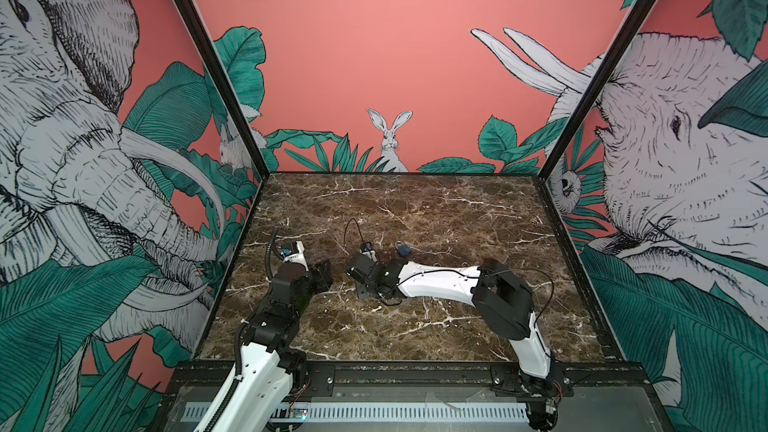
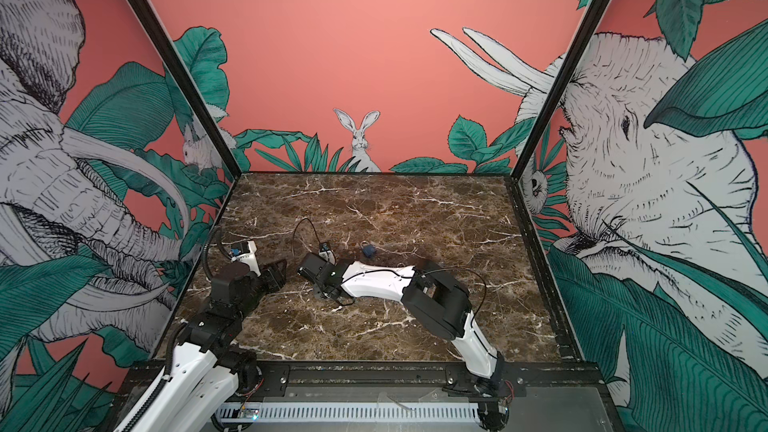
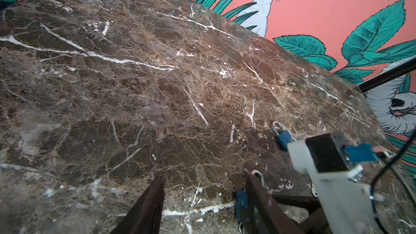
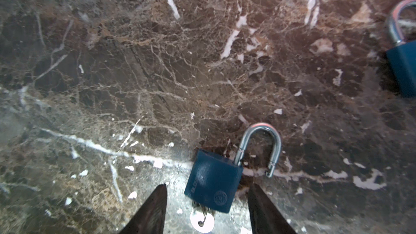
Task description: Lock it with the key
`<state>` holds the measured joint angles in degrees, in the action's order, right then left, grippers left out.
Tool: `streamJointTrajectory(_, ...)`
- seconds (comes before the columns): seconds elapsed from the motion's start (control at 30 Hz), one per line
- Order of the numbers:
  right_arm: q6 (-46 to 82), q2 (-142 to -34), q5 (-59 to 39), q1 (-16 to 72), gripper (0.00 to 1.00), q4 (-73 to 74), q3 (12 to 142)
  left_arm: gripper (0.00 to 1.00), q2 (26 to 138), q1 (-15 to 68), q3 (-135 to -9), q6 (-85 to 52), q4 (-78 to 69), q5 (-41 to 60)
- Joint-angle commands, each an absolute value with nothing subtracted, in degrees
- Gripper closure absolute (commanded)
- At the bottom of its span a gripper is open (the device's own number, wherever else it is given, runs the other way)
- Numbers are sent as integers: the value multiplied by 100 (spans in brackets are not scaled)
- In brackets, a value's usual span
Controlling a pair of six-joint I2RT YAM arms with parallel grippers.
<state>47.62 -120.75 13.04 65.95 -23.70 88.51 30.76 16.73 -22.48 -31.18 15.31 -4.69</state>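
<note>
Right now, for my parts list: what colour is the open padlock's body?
Dark blue padlock body, clearest in the right wrist view.

The left arm (image 1: 253,371) and right arm (image 1: 436,280) wear glossy white shells between boxy black joints. A ribbed black conduit (image 1: 237,349) hugs the left; a thin black cable (image 3: 371,190) trails from the right. The right tool (image 4: 208,185) has dark brown, wedge-shaped fingers (image 4: 153,210).

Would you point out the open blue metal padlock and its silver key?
open blue metal padlock (image 4: 212,183): right wrist view, body face.
silver key (image 4: 206,218): right wrist view, round head.
</note>
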Motion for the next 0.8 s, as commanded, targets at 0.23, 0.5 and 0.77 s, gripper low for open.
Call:
streamJointTrajectory(0.23,4772,-12453,1517,6596,48,-2754,9204,41,3006,1623,-2162,-2946,1446,-307)
streamJointTrajectory(0.5,4772,-12616,1390,6594,51,-2807,9191,41,3115,1616,-2160,-2888,1412,-187)
streamJointTrajectory(0.77,4729,-12651,1257,6592,57,-2797,9049,41,3089,1608,-2135,-2899,1415,-123)
